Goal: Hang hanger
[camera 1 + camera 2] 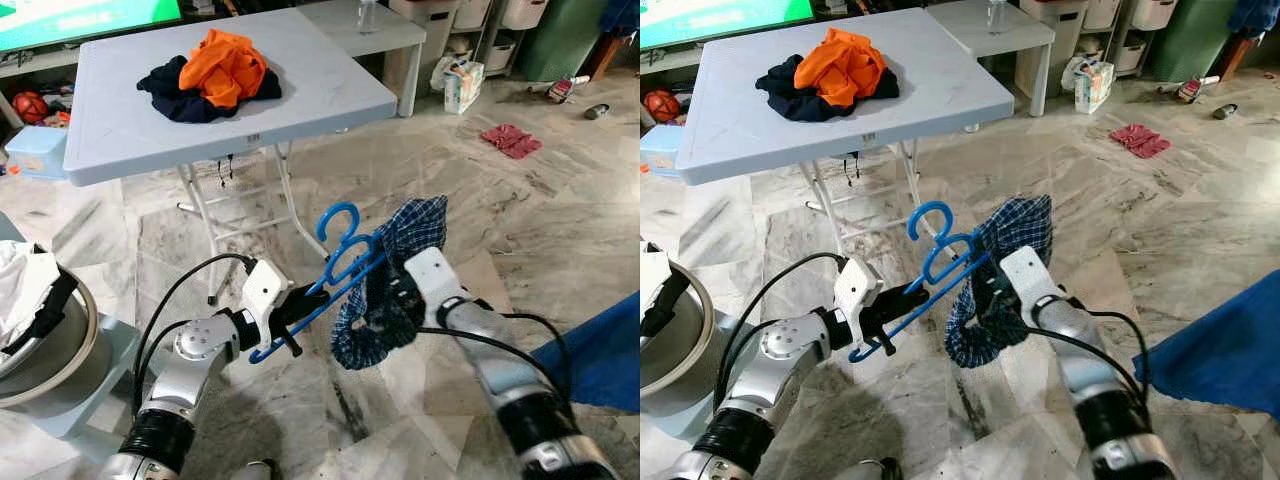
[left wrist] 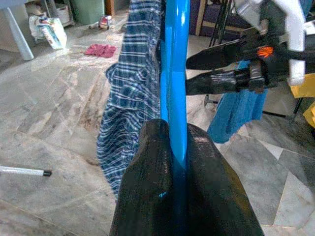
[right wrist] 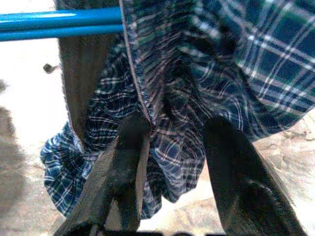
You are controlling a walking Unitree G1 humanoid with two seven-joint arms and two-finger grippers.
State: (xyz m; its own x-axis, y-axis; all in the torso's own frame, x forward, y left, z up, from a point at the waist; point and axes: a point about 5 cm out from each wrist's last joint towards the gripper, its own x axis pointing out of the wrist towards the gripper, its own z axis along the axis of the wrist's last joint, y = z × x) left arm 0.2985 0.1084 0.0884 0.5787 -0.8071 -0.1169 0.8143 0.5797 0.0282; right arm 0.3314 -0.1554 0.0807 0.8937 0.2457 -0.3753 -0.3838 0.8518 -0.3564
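Over the marble floor, head views: left gripper holds the blue hanger by its lower end, bar running up and across toward the right gripper, hook topmost. A plaid garment hangs bunched on the far half of the bar. My read is that the left arm steadies the hanger while the right works the cloth onto it, so it can be hung after. Behind them, a folding table carries a pile of orange and dark clothes, well apart from the arms. No rail to hang on is visible in these views.

Left wrist view: both black fingers pressed against the blue bar, pinching it between them. Bar runs straight out along the fingers, and the plaid cloth drapes just beside it. The right gripper's fingers sit beyond, close together, near the bar; contact unclear.

Right wrist view: two fingers spread apart with plaid folds between and in front of them. One touches the cloth; a real clamp isn't evident. The hanger bar crosses above, past the fingertips, not between them.
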